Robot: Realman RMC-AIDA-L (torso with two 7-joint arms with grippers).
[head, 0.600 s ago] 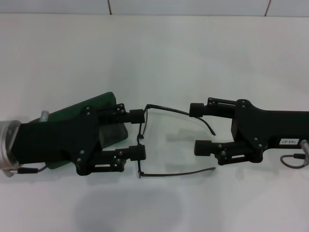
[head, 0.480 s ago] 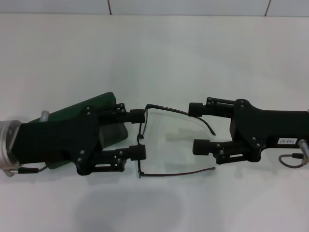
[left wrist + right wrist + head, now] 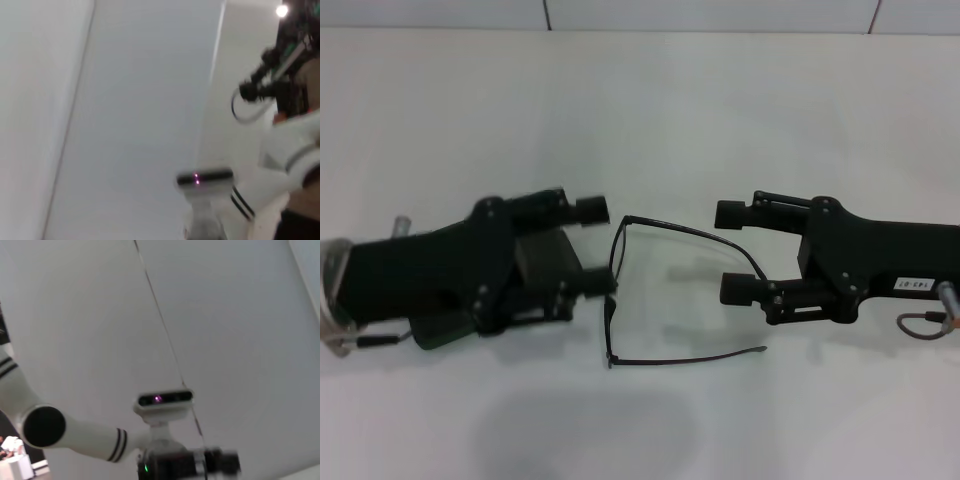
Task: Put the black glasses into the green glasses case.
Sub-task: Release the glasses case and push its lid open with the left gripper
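left gripper (image 3: 596,248) drawn back off black glasses (image 3: 660,290), jaws open, right gripper (image 3: 735,252) jaws open

1. White table (image 3: 650,120), plain and matte, filling nearly the whole head view.
2. Soft grey shadow (image 3: 590,435) on the table, near its front edge.
3. Pale tiled wall (image 3: 720,14) along the far edge of the table, with two dark vertical joints in it.
4. Pale panelled surface (image 3: 140,100) with thin seams across the left wrist view.
5. Similar pale surface (image 3: 210,310) crossed by one dark slanted seam in the right wrist view.
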